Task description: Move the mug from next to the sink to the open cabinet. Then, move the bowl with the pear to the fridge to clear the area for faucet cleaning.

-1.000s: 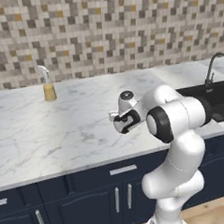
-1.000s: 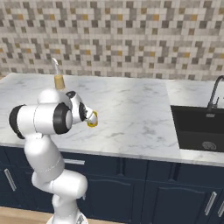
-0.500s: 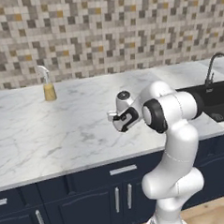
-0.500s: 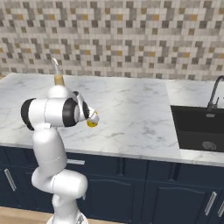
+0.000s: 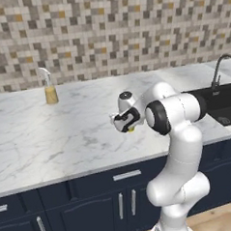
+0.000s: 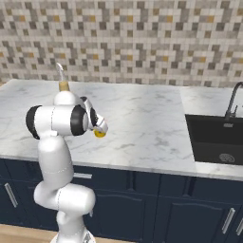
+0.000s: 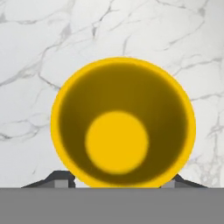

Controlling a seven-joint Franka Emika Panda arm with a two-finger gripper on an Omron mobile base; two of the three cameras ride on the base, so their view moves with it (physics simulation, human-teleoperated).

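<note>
we're over the white marble bench (image 5: 51, 136) now, and the mug (image 7: 122, 124) sits right under the hand, upright, mouth open to the hand camera, its yellow rim and darker inside plain to see with the bright floor of the cup low in the circle. the fingers (image 7: 59, 179) stand on either side of it, one dark tip at each flank of the rim, so they straddle the cup; whether the pads press its wall or stand just clear of it i cannot tell from these angles. from the left base camera just a sliver of yellow peeks out below the gripper (image 5: 127, 125), near the front part of the bench. from the right base camera the mug (image 6: 99, 133) shows as a small yellow spot tucked under the hand, resting on or just above the marble, hard to say which.

behind and off to one side, near the mosaic tile wall (image 5: 107, 35), stands the soap dispenser (image 5: 49, 87) with amber liquid, well apart from the cup. at the far end of the bench lies the black sink (image 6: 216, 142), round drain visible, with the dark faucet (image 6: 233, 98) arching at its back edge. navy drawers (image 6: 142, 199) run along below.
</note>
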